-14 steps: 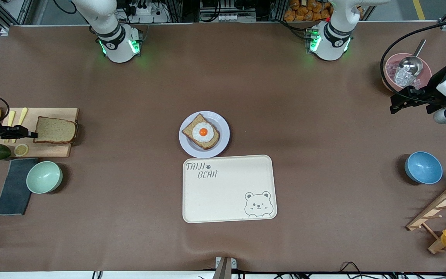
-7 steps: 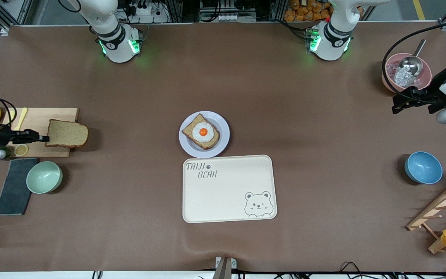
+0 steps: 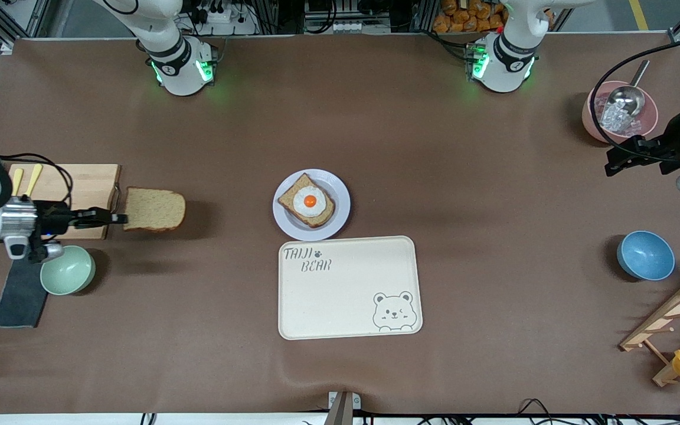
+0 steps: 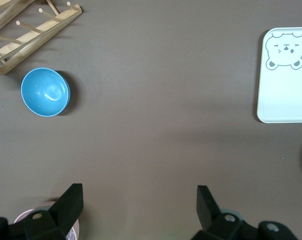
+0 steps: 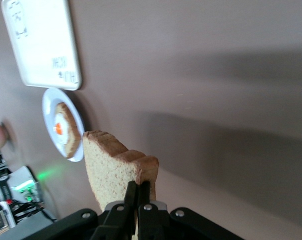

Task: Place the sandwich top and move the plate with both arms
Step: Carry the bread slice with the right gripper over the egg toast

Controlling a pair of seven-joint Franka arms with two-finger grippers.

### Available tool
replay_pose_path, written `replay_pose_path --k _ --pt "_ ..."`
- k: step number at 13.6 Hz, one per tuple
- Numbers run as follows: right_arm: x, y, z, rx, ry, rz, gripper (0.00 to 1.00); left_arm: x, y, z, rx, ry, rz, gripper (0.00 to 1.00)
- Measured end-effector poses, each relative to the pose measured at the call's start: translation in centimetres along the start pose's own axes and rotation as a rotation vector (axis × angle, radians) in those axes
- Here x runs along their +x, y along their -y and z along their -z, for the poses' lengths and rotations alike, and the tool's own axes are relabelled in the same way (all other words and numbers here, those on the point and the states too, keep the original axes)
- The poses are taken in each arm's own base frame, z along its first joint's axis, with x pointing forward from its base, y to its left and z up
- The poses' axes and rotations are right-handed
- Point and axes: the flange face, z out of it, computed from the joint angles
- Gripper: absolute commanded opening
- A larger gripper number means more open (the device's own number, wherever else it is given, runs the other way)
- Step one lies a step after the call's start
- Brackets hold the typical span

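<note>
We see the sandwich top in the air, clamped at its crust edge by the right gripper, just off the wooden cutting board at the right arm's end of the table. The plate, bearing the egg-topped slice, sits mid-table, touching the cream bear tray on the edge farther from the front camera. The left gripper waits spread wide and empty near the pink bowl.

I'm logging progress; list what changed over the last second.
The right end effector, shut on the plain brown bread slice, carried it off the wooden cutting board toward the round pale plate. The open left end effector drifted slightly outward. Everything else stayed.
</note>
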Motion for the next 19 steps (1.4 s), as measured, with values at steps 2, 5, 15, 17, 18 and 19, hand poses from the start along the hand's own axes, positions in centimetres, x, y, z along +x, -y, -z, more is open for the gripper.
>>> replay_pose_path --k 2,5,15,17,18,19 --pt "0.0 3.2 -1.5 -0.008 0.01 -0.027 0.0 0.0 -0.4 0.0 0.0 0.0 -0.006 1.0" --pt "-0.2 8.5 -3.5 0.002 0.022 -0.067 0.0 0.0 -0.5 0.0 0.0 0.0 -0.009 1.0" --pt "-0.4 19.5 -17.3 0.008 -0.064 -0.129 0.0 -0.1 -0.7 0.1 0.0 -0.001 -0.013 1.0" --pt "-0.7 20.5 -19.3 0.014 -0.095 -0.15 0.0 -0.1 -0.7 0.1 0.0 -0.001 -0.013 1.0" --pt "-0.9 21.2 -20.5 0.003 -0.118 -0.162 0.0 -0.1 -0.7 0.1 0.0 -0.001 -0.013 1.0" --pt "-1.2 22.1 -22.0 -0.012 -0.14 -0.174 0.0 -0.1 -0.7 0.1 0.0 -0.001 -0.013 1.0"
